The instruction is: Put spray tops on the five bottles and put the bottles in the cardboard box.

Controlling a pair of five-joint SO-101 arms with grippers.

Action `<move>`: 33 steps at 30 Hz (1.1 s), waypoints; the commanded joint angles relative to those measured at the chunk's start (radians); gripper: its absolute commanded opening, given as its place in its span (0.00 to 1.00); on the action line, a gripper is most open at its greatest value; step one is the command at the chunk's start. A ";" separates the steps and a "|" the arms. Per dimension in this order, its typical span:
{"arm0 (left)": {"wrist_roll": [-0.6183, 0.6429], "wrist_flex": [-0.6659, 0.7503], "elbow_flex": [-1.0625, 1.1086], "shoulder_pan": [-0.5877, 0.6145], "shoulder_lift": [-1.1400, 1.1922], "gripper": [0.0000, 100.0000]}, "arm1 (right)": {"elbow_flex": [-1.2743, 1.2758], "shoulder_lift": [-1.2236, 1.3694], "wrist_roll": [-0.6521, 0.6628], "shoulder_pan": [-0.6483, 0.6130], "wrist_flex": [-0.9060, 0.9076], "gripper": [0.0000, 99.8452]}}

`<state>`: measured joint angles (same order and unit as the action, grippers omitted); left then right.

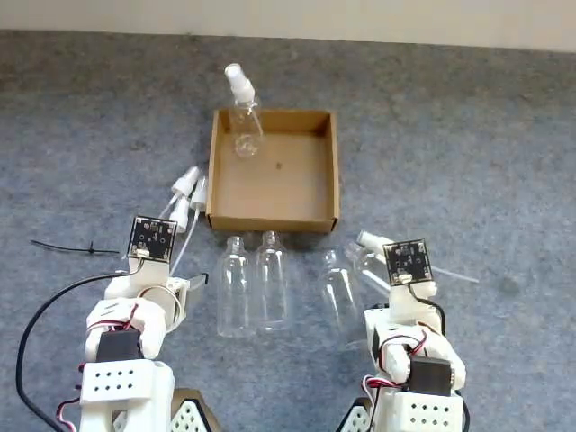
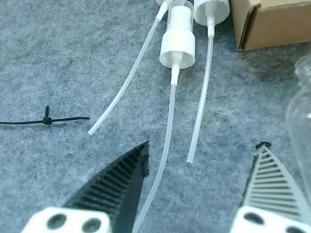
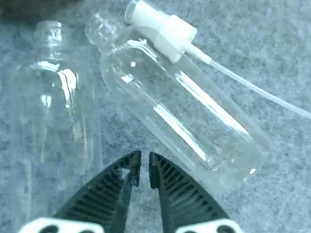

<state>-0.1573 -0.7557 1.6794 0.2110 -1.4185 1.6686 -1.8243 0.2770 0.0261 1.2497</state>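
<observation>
At the left of the table [image 1: 486, 135] a black cable tie [image 1: 90, 247] lies loose, apart from the work. To its right the left gripper [image 2: 204, 144] stands low over the table with its jaws spread wide, and only the trailing ends of thin dip tubes lie between them. The tubes belong to three spray tops [image 1: 186, 193] lying close together just beside the left wall of the cardboard box [image 1: 270, 222]. Their white heads lie on the far side and their tubes run back toward the gripper. One capped bottle [image 1: 245, 130] leans in the far left corner of the box. On the near side of the box two open bottles [image 1: 236, 288] lie side by side. To the right lie two further bottles [image 3: 180, 111], and a fourth spray top [image 3: 163, 26] rests against the shoulder of the rightmost, its tube trailing off to the right. The right gripper [image 3: 143, 158] sits over their near ends with its jaws closed together on nothing. By my assessment one bottle of five is finished, and the step in hand is the right arm's pick of a bottle or spray top. To pick a spray top well, the left jaws should go farther forward and close on the rigid white collar, since the tube will likely bend and slip. The tubes lie close together, so taking the middle top alone calls for care. The right jaws will have to open and steady a bottle near its neck, as the clear bodies look likely to roll.
</observation>
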 commanded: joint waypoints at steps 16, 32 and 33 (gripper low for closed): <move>-0.005 -0.006 0.025 0.008 -0.013 0.31 | 0.128 -0.012 0.011 -0.059 0.005 0.00; 0.000 -0.006 0.025 -0.002 -0.013 0.31 | 0.124 -0.013 0.012 -0.077 -0.027 0.00; 0.000 -0.006 0.025 -0.022 -0.013 0.31 | 0.122 -0.013 0.014 -0.077 -0.056 0.00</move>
<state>-0.1573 -0.7557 1.6794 0.2110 -1.4185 1.6686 -1.8243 0.2770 -0.0430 1.2497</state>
